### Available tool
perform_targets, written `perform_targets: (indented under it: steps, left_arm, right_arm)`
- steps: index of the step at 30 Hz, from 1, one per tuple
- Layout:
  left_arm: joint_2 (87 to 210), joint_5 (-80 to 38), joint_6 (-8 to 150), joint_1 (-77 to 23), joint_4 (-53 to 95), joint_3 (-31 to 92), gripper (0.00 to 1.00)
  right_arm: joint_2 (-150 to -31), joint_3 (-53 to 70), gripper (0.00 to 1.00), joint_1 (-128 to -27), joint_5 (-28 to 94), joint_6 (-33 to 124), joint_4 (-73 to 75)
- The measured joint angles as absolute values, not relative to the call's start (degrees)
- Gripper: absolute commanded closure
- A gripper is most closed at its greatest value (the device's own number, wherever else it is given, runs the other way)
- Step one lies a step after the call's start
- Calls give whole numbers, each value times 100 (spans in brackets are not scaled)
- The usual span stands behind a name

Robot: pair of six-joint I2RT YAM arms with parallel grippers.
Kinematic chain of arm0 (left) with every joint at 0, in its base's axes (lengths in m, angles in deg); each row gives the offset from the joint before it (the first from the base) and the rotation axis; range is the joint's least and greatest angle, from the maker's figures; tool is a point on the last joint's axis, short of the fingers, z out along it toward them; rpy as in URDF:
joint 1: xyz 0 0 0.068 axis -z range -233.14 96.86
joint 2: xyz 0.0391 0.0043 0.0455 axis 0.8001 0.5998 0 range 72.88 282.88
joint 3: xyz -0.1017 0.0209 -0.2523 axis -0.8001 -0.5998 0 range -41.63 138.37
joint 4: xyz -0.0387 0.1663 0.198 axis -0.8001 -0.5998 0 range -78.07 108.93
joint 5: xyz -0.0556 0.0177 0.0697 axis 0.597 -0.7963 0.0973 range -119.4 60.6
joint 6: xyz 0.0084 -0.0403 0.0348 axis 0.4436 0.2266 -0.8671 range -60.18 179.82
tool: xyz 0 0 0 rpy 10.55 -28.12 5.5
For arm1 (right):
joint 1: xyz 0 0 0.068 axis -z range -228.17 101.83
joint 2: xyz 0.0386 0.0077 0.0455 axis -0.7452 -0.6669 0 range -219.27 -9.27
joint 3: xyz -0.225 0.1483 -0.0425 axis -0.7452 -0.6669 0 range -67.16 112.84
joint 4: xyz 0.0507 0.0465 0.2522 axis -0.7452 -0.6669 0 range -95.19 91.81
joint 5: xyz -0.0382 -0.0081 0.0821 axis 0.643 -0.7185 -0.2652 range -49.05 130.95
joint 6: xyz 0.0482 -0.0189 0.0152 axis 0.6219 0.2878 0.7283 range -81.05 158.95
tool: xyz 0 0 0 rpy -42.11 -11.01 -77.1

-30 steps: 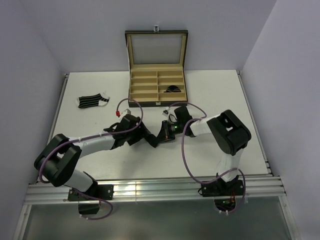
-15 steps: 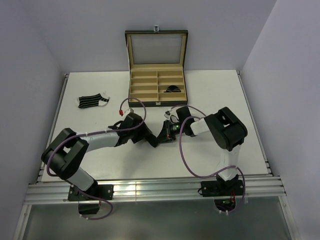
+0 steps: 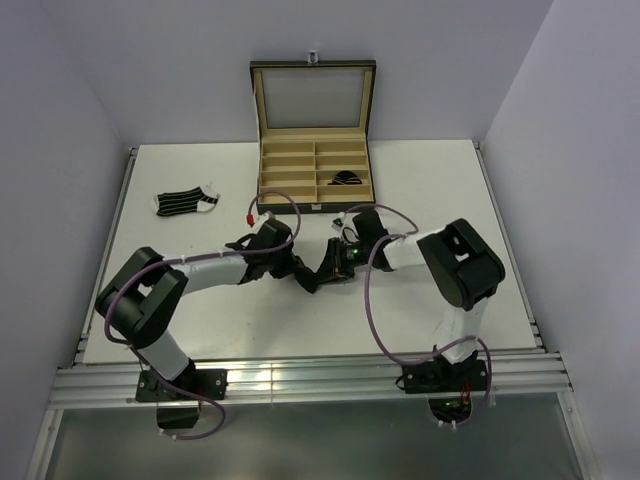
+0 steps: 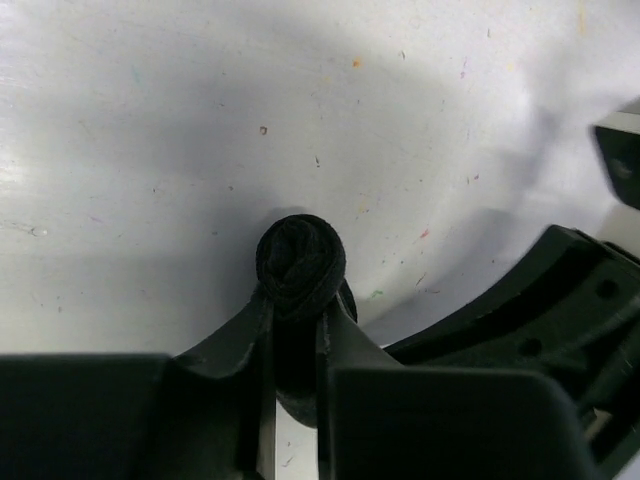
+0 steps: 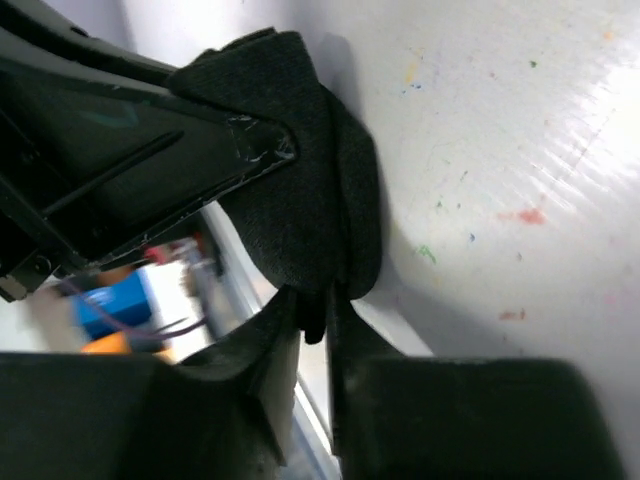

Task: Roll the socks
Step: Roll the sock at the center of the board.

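Two grips: black sock (image 4: pixel 300 255) is clenched by left gripper (image 4: pixel 298 310) and right gripper (image 5: pixel 312 312), near compartmented box (image 3: pixel 313 207).
Risk: roll is undone if tugged apart.

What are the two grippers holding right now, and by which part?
Both hold the same black sock. The left gripper clamps its rolled end, and the right gripper pinches the edge of the loose, unrolled end.

Box (image 3: pixel 262 176) far centre on table (image 3: pixel 425 185); loose sock (image 3: pixel 184 202) left of it; bundled sock (image 3: pixel 346 179) inside.
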State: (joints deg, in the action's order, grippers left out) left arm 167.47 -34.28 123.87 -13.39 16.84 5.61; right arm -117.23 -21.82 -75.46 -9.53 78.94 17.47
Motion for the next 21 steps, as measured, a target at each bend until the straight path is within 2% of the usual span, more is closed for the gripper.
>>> perform_targets:
  steps: [1,3,6,11,15,21]
  left_arm:
    - [16767,-3426,12366,-1335,1610,609,96]
    - [16812,-3428,12309,-1335,1444,725,98]
    - [16917,-3424,12178,-1335,1155,957,98]
    - [17118,-3365,11985,-1335,768,1311,99]
    - [17221,-3297,11885,-1335,622,1475,99]
    - [17302,-3245,11767,-1335,458,1626,99]
  right_arm:
    - [-11581,-2182,65,-7586,-763,7749,1605]
    - [-11294,-2184,53,-7675,-363,7487,1332]
    - [-10768,-2226,41,-7903,500,7037,884]
    - [-9834,-2256,36,-8521,2190,6386,425]
    - [-9240,-2261,36,-9492,3678,5828,422]
    - [-9236,-2261,36,-10569,5309,5153,519]
